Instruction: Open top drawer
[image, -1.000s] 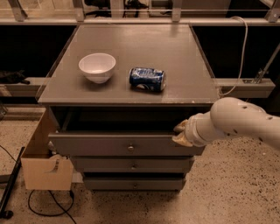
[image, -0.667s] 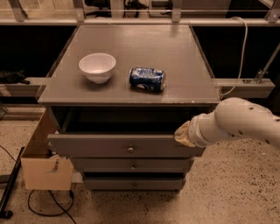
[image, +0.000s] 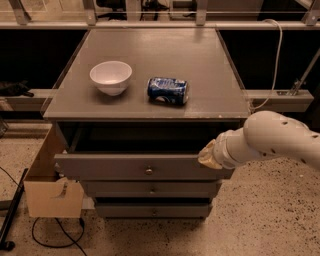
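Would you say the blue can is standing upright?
No, the blue can lies on its side beside the white bowl, while the gripper sits at the top drawer's right end.

The floor (image: 270, 225) is pale with dark specks. A brown box (image: 52, 197) stands left. A metal rail (image: 50, 24) runs far back.

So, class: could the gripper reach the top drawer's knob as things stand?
Probably yes. The gripper is at the right end of the front of the top drawer, which stands partly out. The knob at its centre faces outward with nothing in front of it.
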